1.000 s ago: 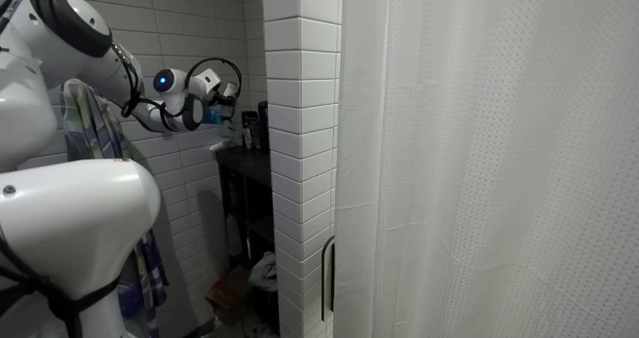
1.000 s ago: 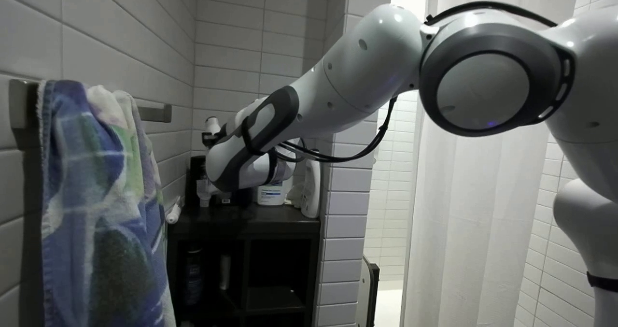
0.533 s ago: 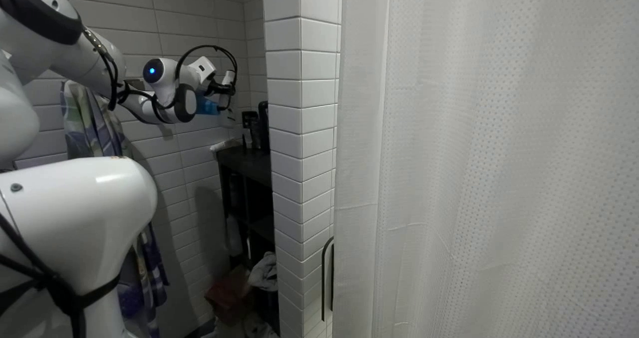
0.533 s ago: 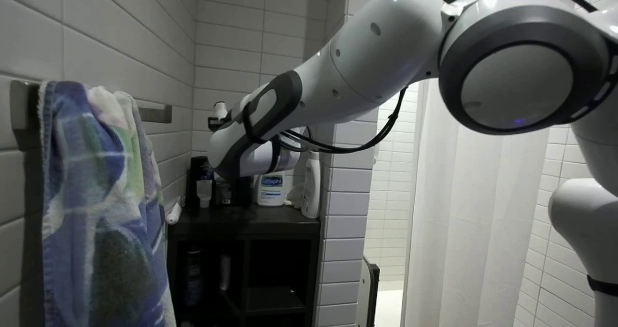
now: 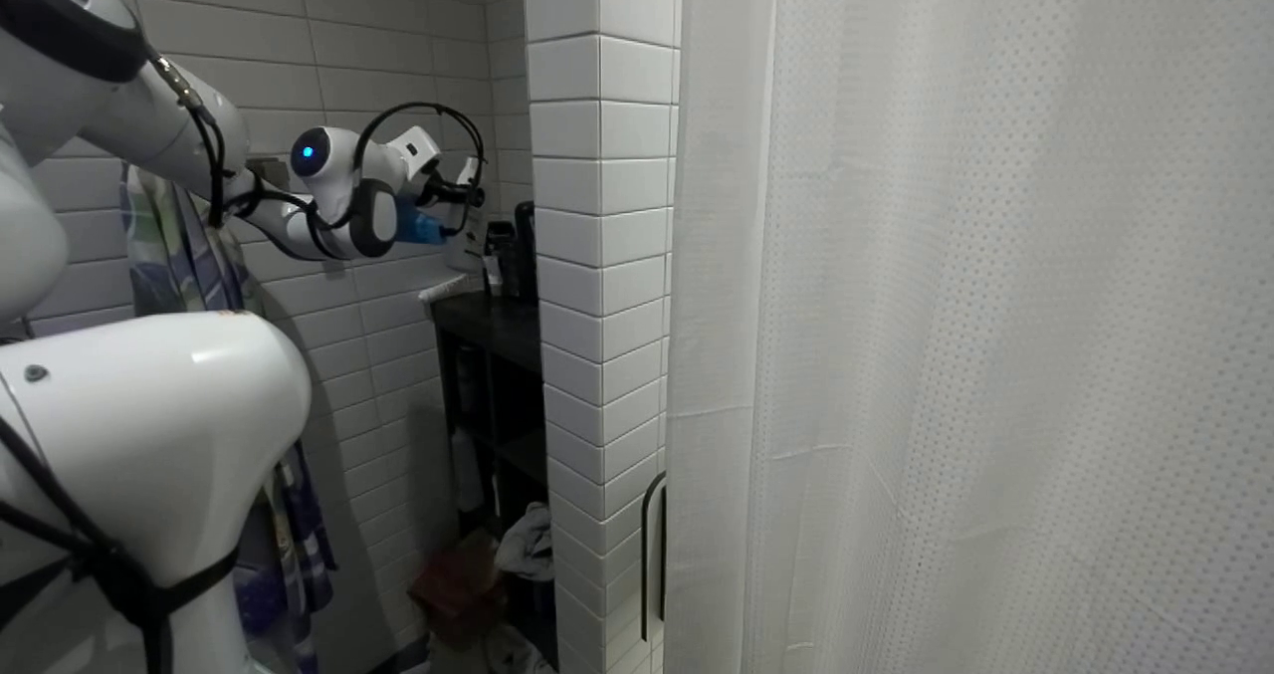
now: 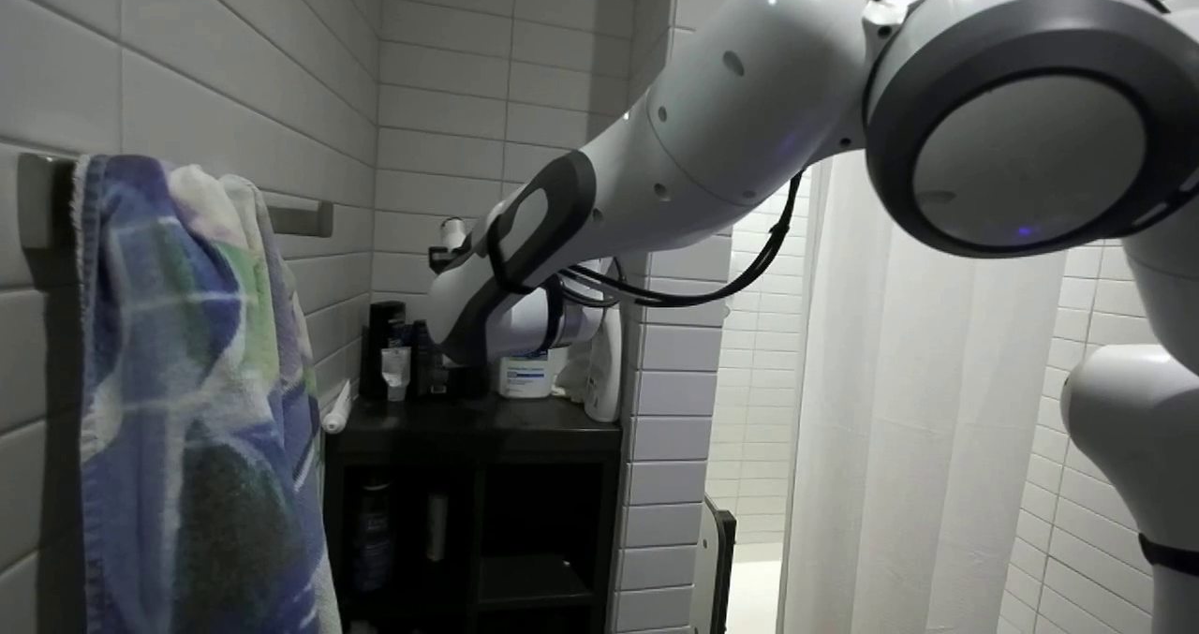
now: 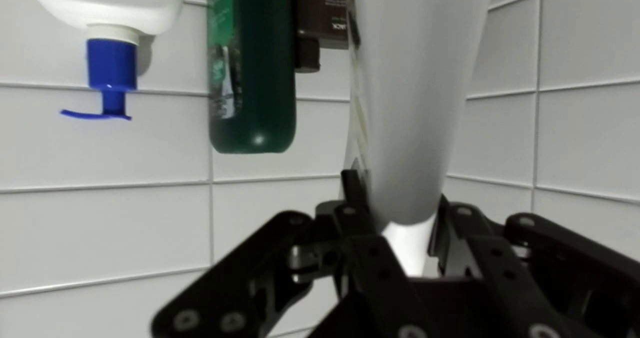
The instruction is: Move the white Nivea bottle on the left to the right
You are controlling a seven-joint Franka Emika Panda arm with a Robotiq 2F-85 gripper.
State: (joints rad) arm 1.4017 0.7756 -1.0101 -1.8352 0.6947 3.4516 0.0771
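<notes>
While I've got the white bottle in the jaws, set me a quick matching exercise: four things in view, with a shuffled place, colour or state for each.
1. White bottle nearest the wrist camera
2. Pump top in the wrist view
3. Towel
4. Shelf unit

A. Solid blue
B. Black
C. Between the jaws
D. Draped over a wall bar

Pairs: 1-C, 2-A, 3-D, 4-B.

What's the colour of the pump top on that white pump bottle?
Deep blue; the pump top shows best in the wrist view.
</notes>
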